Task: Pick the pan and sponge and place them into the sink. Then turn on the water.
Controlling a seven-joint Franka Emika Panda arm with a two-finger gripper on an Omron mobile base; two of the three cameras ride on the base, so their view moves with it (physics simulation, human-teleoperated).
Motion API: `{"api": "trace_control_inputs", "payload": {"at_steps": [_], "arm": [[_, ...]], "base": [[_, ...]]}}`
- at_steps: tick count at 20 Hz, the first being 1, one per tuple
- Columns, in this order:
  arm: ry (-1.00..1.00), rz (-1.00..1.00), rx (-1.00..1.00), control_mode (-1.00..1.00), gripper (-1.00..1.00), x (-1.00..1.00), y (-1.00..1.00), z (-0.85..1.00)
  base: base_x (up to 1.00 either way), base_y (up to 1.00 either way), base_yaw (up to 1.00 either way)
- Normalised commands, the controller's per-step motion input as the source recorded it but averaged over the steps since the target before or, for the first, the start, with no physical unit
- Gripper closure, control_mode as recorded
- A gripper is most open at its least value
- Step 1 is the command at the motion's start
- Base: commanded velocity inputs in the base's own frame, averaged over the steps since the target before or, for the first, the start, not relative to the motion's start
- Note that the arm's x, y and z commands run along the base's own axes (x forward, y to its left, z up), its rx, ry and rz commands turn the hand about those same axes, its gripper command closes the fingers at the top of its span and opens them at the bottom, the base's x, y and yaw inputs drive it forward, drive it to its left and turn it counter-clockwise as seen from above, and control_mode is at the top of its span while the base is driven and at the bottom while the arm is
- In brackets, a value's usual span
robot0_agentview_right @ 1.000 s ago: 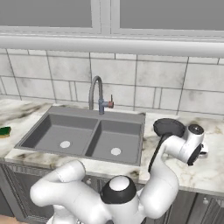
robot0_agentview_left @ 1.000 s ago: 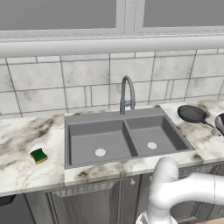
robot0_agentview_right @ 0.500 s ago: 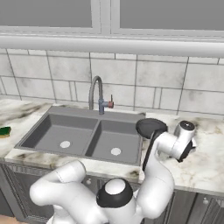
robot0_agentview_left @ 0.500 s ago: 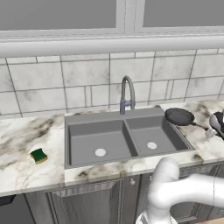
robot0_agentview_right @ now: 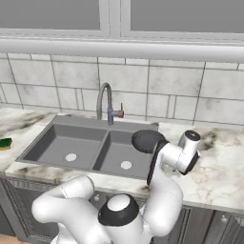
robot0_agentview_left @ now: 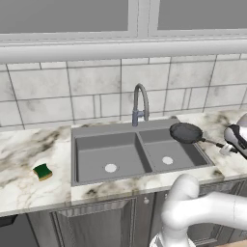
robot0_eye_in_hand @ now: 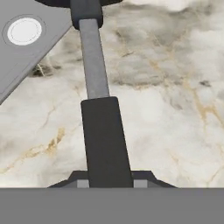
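Leftward since before, the pan (robot0_agentview_left: 185, 131) hangs over the sink (robot0_agentview_left: 96, 159), end effector (robot0_eye_in_hand: 105, 183) clenched on its handle.

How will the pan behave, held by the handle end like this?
The pan looks rigid, so it shouldn't flex. The gripper is shut on the far end of the thin handle, so the bowl may sag or twist. Its round bowl hangs over the sink rim, so it might swing.

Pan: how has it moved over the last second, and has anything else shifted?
The pan, held by its handle in the shut pincer, has travelled left, from the counter right of the sink to above the right basin's far right corner. The arm followed it. The sponge stayed on the left counter, and the faucet is unchanged.
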Motion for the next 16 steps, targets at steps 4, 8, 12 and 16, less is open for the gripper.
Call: {"api": "trace_control_inputs", "payload": {"at_steps": [4, 8, 12, 16], "arm": [[0.0, 0.19, 0.0, -1.0, 1.0, 0.0, 0.5, 0.0], [0.0, 0.17, 0.0, -1.0, 1.0, 0.01, 0.61, 0.0], [0.0, 0.16, 0.0, -1.0, 1.0, 0.07, 0.63, 0.0], [0.0, 0.15, 0.0, -1.0, 1.0, 0.11, 0.62, 0.0]], "base": [[0.0, 0.0, 0.0], [0.0, 0.0, 0.0], [0.0, 0.0, 0.0], [0.0, 0.0, 0.0]]}}
